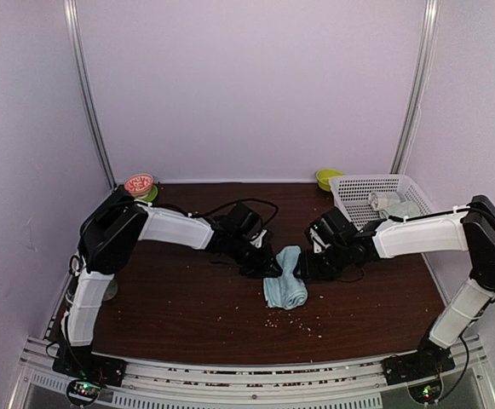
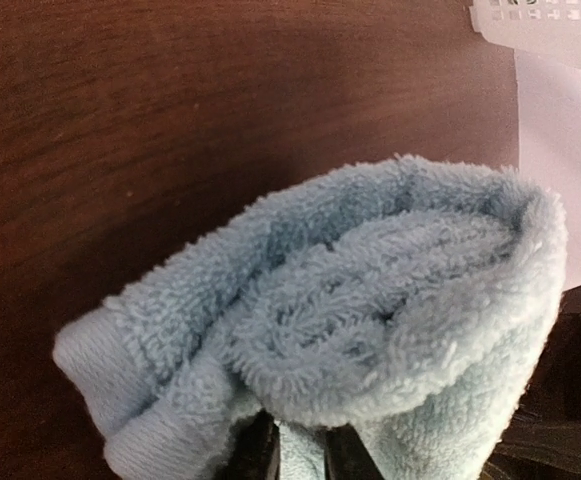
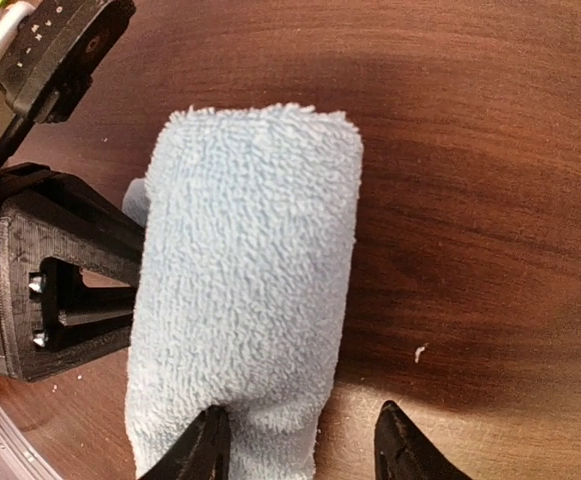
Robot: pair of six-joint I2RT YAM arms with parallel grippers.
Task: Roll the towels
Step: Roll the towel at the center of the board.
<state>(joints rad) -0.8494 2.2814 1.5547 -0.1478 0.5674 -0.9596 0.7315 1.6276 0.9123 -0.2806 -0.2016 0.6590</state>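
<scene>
While the left gripper (image 2: 300, 455) pinches the rolled light blue terry towel (image 1: 284, 277), left of the white plastic basket (image 1: 349, 200), the right gripper (image 3: 303, 432) gapes at its opposite edge, bare brown tabletop (image 1: 187, 307) around.

The light blue towel (image 2: 350, 330) ran off the left wrist view's bottom edge, behind the left gripper's fingertips.

Soft light, dark shadow beside towel (image 3: 250, 290).
</scene>
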